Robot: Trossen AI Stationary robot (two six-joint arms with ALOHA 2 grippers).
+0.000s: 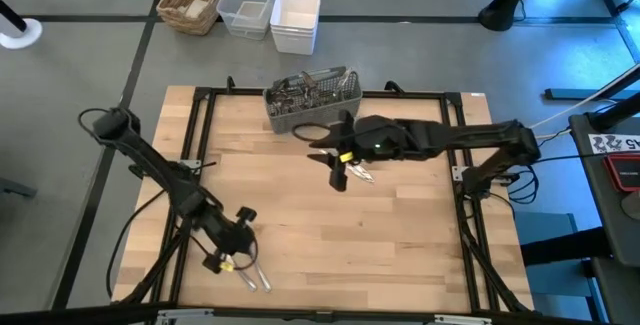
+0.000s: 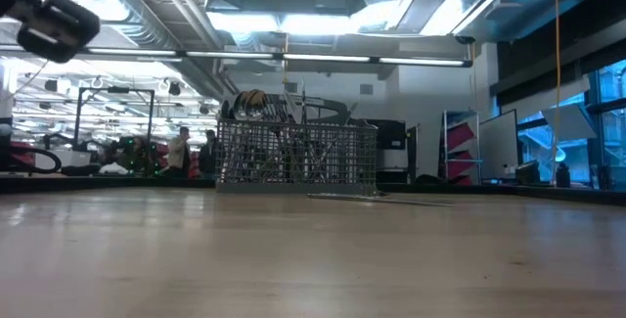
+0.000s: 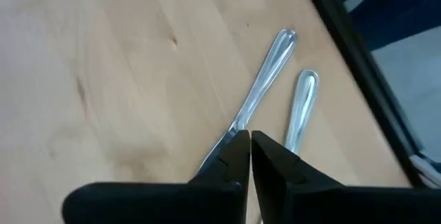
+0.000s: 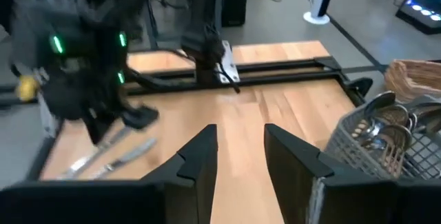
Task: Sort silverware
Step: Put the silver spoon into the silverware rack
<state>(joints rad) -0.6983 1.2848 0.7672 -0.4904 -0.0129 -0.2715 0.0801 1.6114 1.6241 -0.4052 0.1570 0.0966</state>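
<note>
Two silver table knives (image 3: 265, 79) (image 3: 301, 107) lie side by side on the wooden table at its near left, also seen in the high view (image 1: 257, 279) and the right wrist view (image 4: 103, 158). My left gripper (image 3: 249, 141) points steeply down with its fingertips shut over the longer knife. My right gripper (image 4: 233, 151) hangs open above the table's middle (image 1: 328, 157), nothing between its fingers. The grey mesh caddy (image 1: 310, 95) stands at the far edge with spoons and other silverware standing in it (image 4: 386, 124). More shiny pieces (image 1: 360, 174) lie on the table below the right hand. My left gripper has its shut fingertips (image 3: 238, 145) over the longer knife where handle meets blade (image 3: 238, 122), coming from above and slanting. The knife lies flat on the table. Whether the fingertips touch it, I cannot tell; the fingers hide that spot.
Black frame rails (image 1: 200, 135) border the tabletop. Beyond the far edge stand a wicker basket (image 1: 192, 0), a clear tub (image 1: 248, 3) and a white tub (image 1: 295, 17). Bare wood lies between the two arms (image 1: 350, 235). People stand far off in the room (image 2: 181, 152).
</note>
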